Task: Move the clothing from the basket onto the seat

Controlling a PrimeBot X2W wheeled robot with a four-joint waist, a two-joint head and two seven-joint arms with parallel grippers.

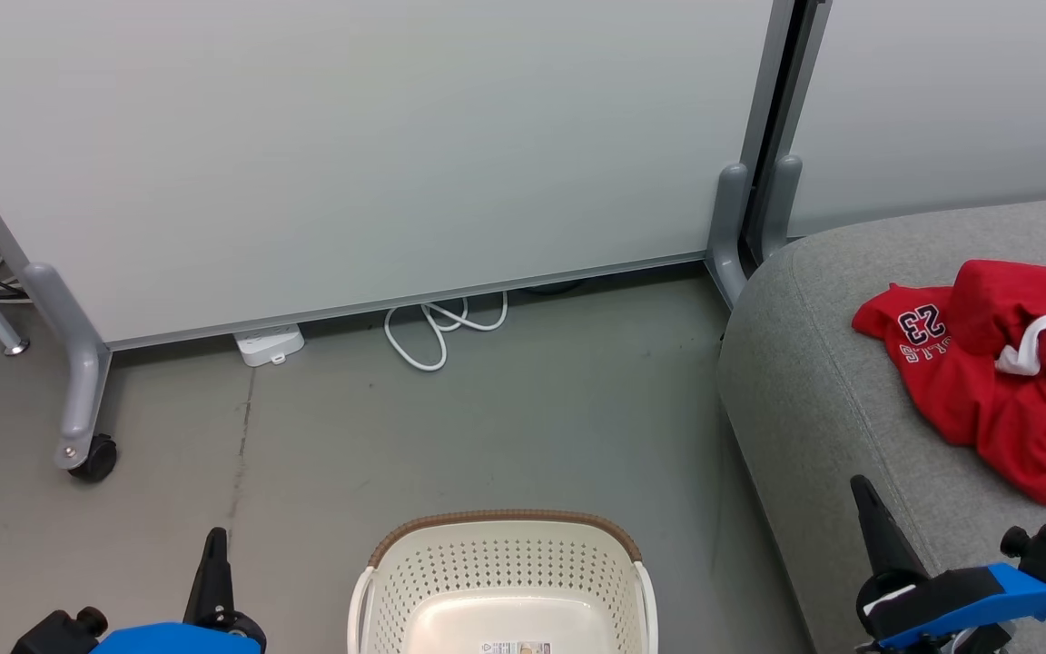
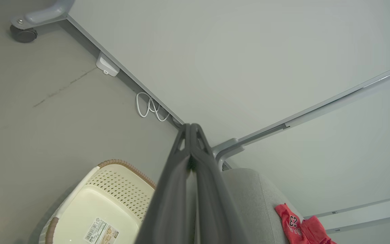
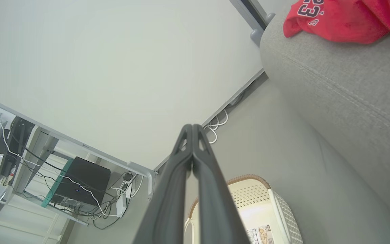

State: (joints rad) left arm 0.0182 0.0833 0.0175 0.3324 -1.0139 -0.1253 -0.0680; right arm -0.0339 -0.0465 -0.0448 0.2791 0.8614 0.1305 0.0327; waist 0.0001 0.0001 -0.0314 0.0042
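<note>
Two red garments (image 1: 1004, 372) lie in one heap on the grey seat (image 1: 814, 363), at its right part. One is printed with a dark "23" (image 1: 921, 325), and the other, with white trim (image 1: 1027, 313), lies partly over it. One cream basket (image 1: 505, 536) stands on the floor (image 1: 532, 418) just left of the seat, and its bare bottom carries one label (image 2: 101, 233).

The left hand (image 1: 214, 545) hovers over the floor left of the basket. In its wrist view its two fingers (image 2: 178, 189) are pressed together, holding nothing. The right hand (image 1: 863, 495) hangs above the seat's front edge, near the garments but apart from them. Its two fingers (image 3: 171, 189) are likewise closed on nothing.

Two pale partition panels (image 1: 396, 145) stand behind. One looped white cable (image 1: 437, 331) and one white power block (image 1: 269, 343) lie at their foot.
</note>
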